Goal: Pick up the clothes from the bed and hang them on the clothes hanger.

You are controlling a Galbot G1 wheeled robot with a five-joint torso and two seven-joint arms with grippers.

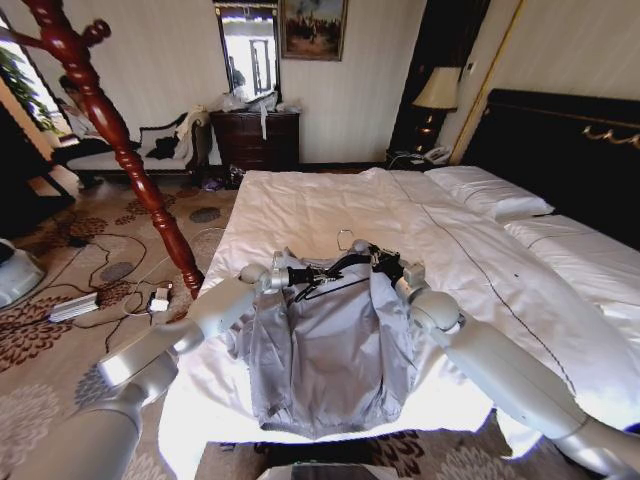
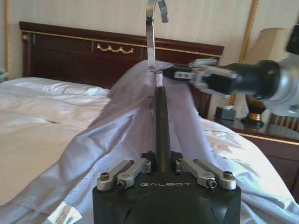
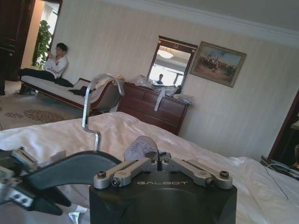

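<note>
Bed (image 1: 330,205) with white sheets bears the grey-blue jacket (image 1: 325,355) at its foot end; black clothes hanger (image 1: 345,265) sits inside the collar; left gripper (image 1: 300,276) closed on one hanger arm; right gripper (image 1: 385,262) closed on collar fabric.

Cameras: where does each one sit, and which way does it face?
Head: on the head, looking down at the bed; both arms show, left hand and right hand at the hanger over the jacket.
Left wrist: behind the left hand, shut on the hanger, facing the headboard.
Right wrist: behind the right hand, shut on jacket cloth, facing the dresser.
Shared: both wrist views catch the hook and the other hand.
</note>
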